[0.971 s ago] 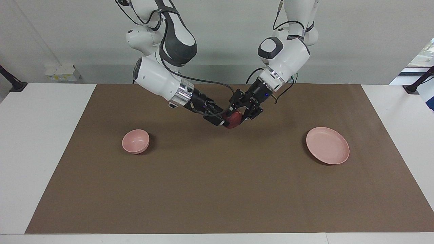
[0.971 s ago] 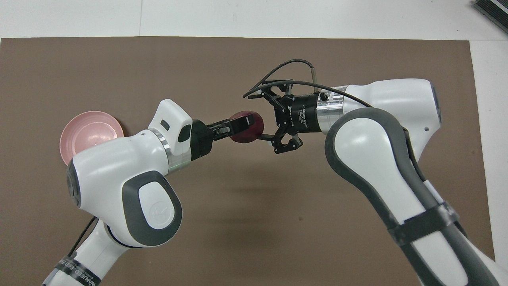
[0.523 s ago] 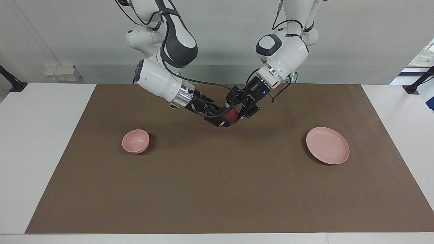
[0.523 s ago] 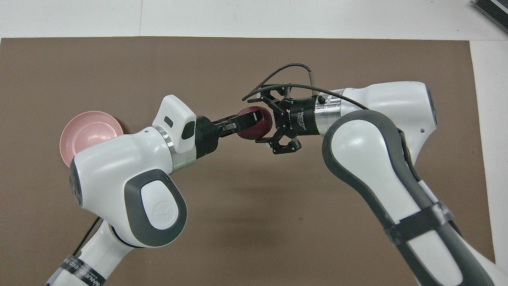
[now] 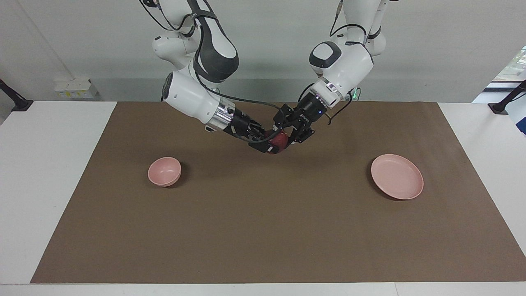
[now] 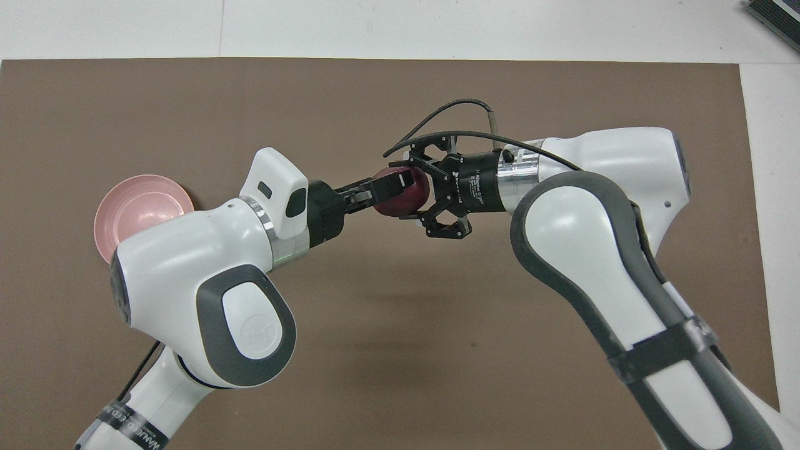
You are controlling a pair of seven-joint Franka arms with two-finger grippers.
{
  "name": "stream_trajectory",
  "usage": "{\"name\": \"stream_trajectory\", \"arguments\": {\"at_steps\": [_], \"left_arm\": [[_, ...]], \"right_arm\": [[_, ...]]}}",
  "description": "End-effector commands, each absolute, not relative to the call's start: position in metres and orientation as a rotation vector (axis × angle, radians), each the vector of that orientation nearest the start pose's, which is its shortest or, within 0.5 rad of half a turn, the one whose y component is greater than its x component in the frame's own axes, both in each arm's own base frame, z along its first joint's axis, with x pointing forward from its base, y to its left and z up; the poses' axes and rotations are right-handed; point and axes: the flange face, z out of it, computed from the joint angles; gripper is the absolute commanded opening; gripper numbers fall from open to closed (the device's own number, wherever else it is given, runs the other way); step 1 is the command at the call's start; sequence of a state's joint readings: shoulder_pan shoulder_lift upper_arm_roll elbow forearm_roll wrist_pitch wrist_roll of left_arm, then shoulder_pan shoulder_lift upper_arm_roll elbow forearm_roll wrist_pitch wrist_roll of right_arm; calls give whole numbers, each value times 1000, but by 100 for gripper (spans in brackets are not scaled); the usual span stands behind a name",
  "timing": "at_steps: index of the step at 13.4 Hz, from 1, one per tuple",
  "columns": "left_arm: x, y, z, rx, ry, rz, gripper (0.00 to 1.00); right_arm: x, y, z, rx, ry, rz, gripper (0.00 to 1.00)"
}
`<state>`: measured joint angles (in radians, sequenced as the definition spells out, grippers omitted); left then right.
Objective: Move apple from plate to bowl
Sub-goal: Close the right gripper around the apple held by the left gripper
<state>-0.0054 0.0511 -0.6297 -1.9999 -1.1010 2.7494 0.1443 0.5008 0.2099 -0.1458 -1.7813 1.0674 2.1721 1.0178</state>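
Observation:
The dark red apple (image 5: 282, 142) (image 6: 405, 197) hangs in the air over the middle of the brown mat, between both grippers. My left gripper (image 5: 283, 138) (image 6: 390, 190) is shut on it, coming in from the plate's end. From the bowl's end, my right gripper (image 5: 271, 145) (image 6: 409, 194) is closing its two fingers toward the apple's sides. The flat pink plate (image 5: 396, 176) (image 6: 137, 206) lies bare at the left arm's end, partly covered by the left arm in the overhead view. At the right arm's end stands the small pink bowl (image 5: 164, 170), hidden in the overhead view.
A brown mat (image 5: 263, 230) covers most of the white table (image 5: 49, 172). Both arms slant down over the part of the mat nearest the robots.
The right gripper moved in around the apple and started closing from wide open. The left gripper kept its grip, and the apple shifted slightly up and toward the right gripper.

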Motion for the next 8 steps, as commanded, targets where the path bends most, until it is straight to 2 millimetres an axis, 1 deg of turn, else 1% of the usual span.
{"name": "stream_trajectory", "arguments": {"at_steps": [1, 2, 3, 6, 8], "left_arm": [[509, -330, 508, 2169, 168, 476, 75], [509, -330, 508, 2170, 166, 475, 93], [510, -330, 510, 2171, 165, 480, 100], [512, -328, 510, 2174, 151, 474, 100], [514, -321, 505, 2191, 152, 476, 100]], "right_arm": [[594, 249, 474, -1879, 1262, 556, 0], [595, 244, 473, -1884, 1261, 564, 0], [595, 243, 474, -1894, 1246, 559, 0], [594, 242, 474, -1904, 1237, 555, 0], [592, 239, 470, -1932, 1240, 544, 0]]}}
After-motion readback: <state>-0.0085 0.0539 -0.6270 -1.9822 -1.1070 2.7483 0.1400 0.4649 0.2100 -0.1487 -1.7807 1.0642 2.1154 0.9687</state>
